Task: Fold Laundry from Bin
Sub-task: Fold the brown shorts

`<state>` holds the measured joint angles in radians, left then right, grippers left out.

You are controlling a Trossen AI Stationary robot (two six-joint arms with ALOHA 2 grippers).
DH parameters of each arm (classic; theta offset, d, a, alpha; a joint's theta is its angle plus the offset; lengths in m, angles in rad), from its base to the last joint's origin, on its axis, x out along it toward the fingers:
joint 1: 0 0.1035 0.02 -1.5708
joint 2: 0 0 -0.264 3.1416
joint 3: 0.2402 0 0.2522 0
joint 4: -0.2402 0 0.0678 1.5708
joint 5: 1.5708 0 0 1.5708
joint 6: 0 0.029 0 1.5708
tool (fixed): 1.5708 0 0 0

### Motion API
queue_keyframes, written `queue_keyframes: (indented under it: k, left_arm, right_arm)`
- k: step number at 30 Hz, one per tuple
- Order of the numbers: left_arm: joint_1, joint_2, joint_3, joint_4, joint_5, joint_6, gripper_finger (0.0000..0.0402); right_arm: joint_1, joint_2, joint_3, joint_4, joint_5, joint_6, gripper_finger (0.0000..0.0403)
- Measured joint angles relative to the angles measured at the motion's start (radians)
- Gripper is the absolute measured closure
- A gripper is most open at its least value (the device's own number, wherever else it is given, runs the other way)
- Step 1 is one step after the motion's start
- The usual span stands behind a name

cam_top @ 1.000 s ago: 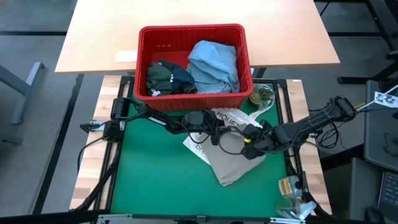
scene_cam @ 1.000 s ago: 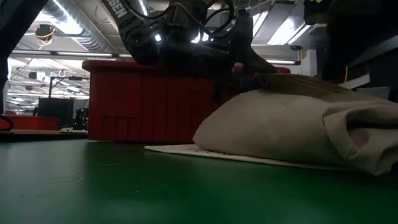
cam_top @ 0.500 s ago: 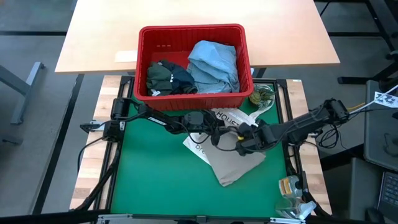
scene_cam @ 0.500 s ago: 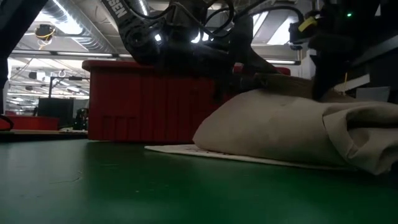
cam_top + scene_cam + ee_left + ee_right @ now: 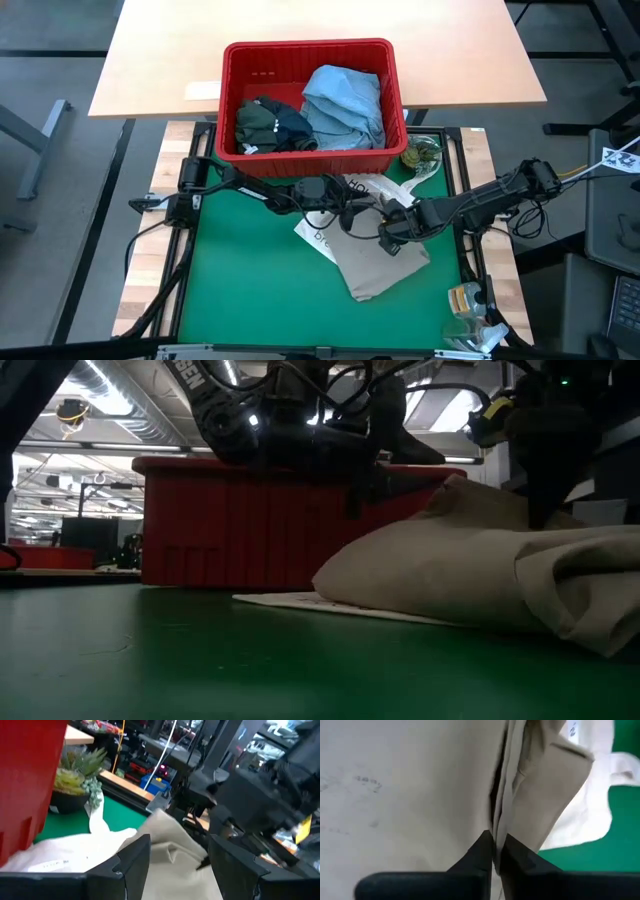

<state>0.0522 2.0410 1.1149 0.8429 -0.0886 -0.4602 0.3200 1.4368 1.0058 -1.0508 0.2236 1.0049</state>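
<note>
The beige garment (image 5: 385, 262) lies on the green mat (image 5: 250, 290), a soft, matte cloth folded into a rough slab with a rounded, puffy edge in the low view (image 5: 470, 575). It lies partly over a white tote (image 5: 340, 215) printed with dark letters, whose thin flat edge shows under it.

The right gripper (image 5: 393, 232) sits on the garment's upper edge with its two dark, wedge-shaped fingers (image 5: 482, 852) pressed together on a raised pleat of the beige cloth (image 5: 510, 795), which runs up from the tips as a narrow ridge. The left gripper (image 5: 352, 212) is just beside it, over the tote and the cloth's far edge, its two blocky black fingers (image 5: 132, 862) standing well apart with beige cloth (image 5: 172, 845) showing in the gap; nothing is pinched between them.

Behind the mat stands the bin (image 5: 312, 155), a red, hard plastic box with a thick rim and straight walls. Inside it are crumpled garments: a light blue shirt (image 5: 345, 105) on the right side, a dark olive piece (image 5: 258, 118) on the left and a navy one (image 5: 293, 128) between them, touching both.

A small potted plant (image 5: 420, 155) with spiky leaves stands by the bin's right corner. The bin rests partly on a pale wooden table (image 5: 160, 50).
</note>
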Motion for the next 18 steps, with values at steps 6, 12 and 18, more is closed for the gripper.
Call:
queue_keyframes:
  k: [6,12,18]
  left_arm:
    - [-0.001,0.0,0.0,-0.001,0.003,-0.005,0.0196]
    - [-0.008,0.0,0.0,-0.001,0.039,0.001,0.0193]
    - [-0.008,0.0,0.0,-0.003,0.074,0.013,0.0193]
  right_arm:
    - [0.0,0.0,0.0,-0.043,0.058,0.009,0.0389]
    - [0.0,-0.001,0.0,-0.08,0.095,0.009,0.0378]
    - [0.0,-0.001,0.0,-0.08,0.097,0.009,0.0377]
